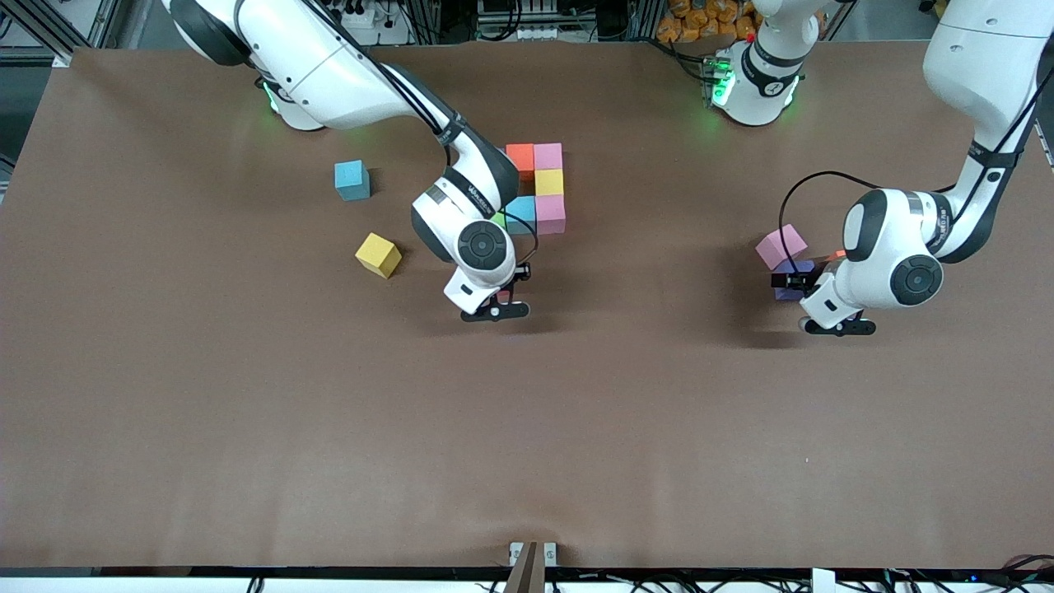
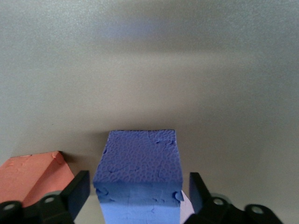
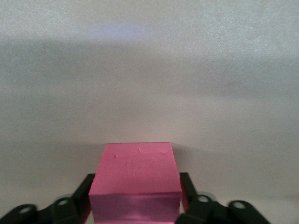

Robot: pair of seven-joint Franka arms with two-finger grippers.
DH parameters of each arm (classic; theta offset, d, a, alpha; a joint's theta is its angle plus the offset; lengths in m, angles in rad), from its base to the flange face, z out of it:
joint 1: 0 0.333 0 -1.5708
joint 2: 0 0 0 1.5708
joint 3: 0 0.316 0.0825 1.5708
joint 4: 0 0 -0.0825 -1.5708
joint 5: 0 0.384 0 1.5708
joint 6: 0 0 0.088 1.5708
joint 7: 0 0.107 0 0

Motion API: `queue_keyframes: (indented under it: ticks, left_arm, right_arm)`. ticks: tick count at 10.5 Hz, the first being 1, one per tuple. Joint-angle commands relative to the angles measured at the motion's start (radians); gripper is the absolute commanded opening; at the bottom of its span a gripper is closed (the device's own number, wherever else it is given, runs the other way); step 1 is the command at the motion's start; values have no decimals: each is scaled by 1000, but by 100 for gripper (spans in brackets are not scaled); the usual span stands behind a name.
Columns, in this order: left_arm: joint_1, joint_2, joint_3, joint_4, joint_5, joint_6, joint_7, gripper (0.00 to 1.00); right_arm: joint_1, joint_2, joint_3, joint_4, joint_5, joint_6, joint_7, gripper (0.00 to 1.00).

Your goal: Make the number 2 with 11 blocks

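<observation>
- The number 2 [image 1: 547,183], part-built from matte orange, pink, yellow and blue cubes, sits mid-table, toward the robots.
- Right gripper [image 3: 135,189] straddles a pink block [image 3: 135,170] near it; grip cannot be told.
- Left gripper [image 2: 135,189], released, flanks a purple block [image 2: 138,156].

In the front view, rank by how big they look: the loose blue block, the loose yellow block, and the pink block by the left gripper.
1. pink block, slightly largest, tilted.
2. yellow block and blue block: alike, not ranked.
All differences are slight.
</observation>
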Motion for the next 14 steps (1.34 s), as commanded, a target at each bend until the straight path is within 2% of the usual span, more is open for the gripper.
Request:
queue_keyframes:
  ticks: [1,2,4,7,9,11,14]
  left_arm:
    - [13,0,-8,-2,14,13,8,65]
    - [13,2,-8,3,14,13,6,52]
    - [11,-1,-8,15,3,13,-12,37]
    - [1,5,-13,119,-20,9,-81,33]
    - [-15,5,-45,167,-116,-11,-237,33]
    - [-82,11,-53,201,-124,-20,-432,33]
    - [-246,40,-53,261,-216,-20,-763,33]
  right_arm:
    - [4,-6,3,8,-16,-6,12,100]
    - [-2,-17,3,8,-16,-12,12,100]
    - [-9,-68,3,3,-16,-40,12,100]
    - [-78,-161,3,-9,-13,-84,12,100]
    - [-178,-192,3,-53,-13,-104,-26,100]
    - [-267,-245,0,-148,-18,-100,-129,100]
    - [-339,-396,1,-381,-18,-51,-189,100]
